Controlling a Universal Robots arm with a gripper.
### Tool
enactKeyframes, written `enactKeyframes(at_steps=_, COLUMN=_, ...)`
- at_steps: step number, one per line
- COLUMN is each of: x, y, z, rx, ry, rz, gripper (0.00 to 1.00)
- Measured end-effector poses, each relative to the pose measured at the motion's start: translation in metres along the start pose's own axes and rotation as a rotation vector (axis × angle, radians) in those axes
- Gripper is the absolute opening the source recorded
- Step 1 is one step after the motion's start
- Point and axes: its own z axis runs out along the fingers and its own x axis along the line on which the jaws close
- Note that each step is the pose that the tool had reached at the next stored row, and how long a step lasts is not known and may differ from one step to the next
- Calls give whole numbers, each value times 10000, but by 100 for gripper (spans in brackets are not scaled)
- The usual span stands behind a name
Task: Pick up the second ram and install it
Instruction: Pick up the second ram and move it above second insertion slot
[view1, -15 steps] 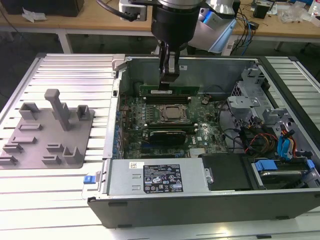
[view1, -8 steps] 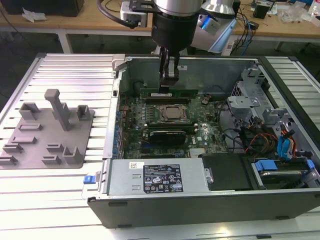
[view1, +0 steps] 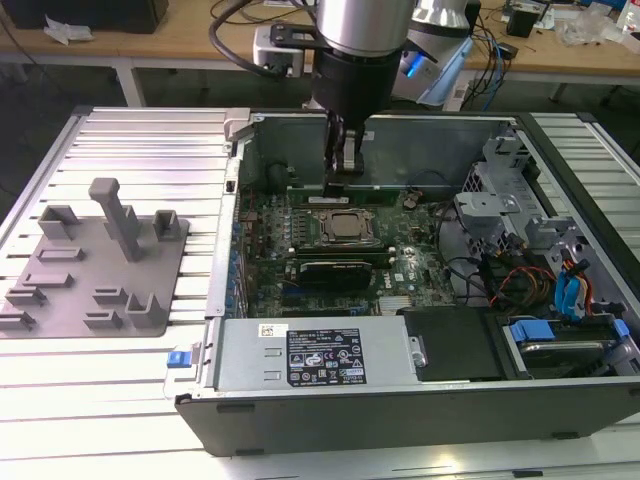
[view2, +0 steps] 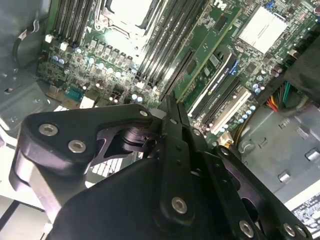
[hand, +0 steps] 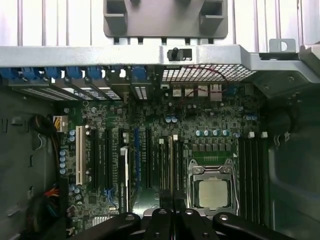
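Inside the open computer case (view1: 400, 425), we see the pincer (view2: 169, 102) drawn narrow right over the second ram (view2: 209, 54), held on edge above the slots beside the processor (hand: 212, 192), aligned for seating

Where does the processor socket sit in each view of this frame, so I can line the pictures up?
Exterior view: processor socket at the middle of the motherboard.
First wrist view: socket between two banks of memory slots.
Second wrist view: socket between the same banks, beyond the gripper.
Shared landmark: the memory slots flanking it.
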Motion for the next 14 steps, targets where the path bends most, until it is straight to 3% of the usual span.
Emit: enactKeyframes(at_steps=14, x=-81, y=-37, z=246, rx=0, ry=-4, rz=-1, gripper=9)
